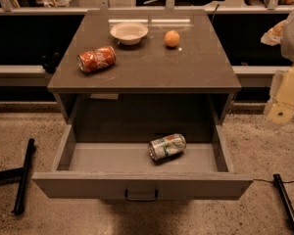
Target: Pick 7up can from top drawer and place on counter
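Note:
The top drawer (pixel 142 184) is pulled fully out below the counter (pixel 152 70). Inside it, right of centre, the 7up can (pixel 167 146) lies on its side, silvery with green markings, its shiny end facing front-left. My gripper (pixel 283 110) shows as a pale cream shape at the right edge of the view. It is outside the cabinet, well above the drawer's height, well to the right of the can and apart from it. Nothing is held in it that I can see.
On the counter a red-orange cola can (pixel 97 58) lies on its side at the left, with a white bowl (pixel 129 32) and an orange (pixel 172 38) further back. Dark poles lie on the floor at the left (pixel 23 175) and right (pixel 286 202).

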Controlling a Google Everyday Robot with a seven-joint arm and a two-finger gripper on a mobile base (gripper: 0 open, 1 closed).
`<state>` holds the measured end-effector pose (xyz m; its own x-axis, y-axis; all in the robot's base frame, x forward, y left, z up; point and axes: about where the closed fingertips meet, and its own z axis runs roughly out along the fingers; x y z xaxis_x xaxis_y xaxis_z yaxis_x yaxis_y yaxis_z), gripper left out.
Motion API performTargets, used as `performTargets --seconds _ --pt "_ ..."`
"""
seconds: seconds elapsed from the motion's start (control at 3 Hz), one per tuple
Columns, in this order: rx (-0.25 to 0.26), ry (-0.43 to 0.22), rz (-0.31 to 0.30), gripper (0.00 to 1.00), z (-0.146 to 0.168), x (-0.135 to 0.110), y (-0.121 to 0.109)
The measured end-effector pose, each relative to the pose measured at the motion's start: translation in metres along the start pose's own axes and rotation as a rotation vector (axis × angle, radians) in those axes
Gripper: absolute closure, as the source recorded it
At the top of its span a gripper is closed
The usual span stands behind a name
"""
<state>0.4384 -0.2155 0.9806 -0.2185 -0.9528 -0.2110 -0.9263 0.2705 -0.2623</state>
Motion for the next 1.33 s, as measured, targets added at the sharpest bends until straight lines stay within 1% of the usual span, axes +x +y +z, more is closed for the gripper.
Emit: performTargets --seconds 0.33,0.67,1.0,1.33 --pt "0.000 0.000 0.000 0.00 0.000 0.000 0.000" --pt "-0.061 -0.033 -0.039 0.00 0.029 -0.011 0.018" --pt "-0.166 -0.079 -0.091 0.00 0.078 -0.029 0.051" --pt "-0.272 -0.101 -0.140 0.00 0.139 -0.046 0.089"
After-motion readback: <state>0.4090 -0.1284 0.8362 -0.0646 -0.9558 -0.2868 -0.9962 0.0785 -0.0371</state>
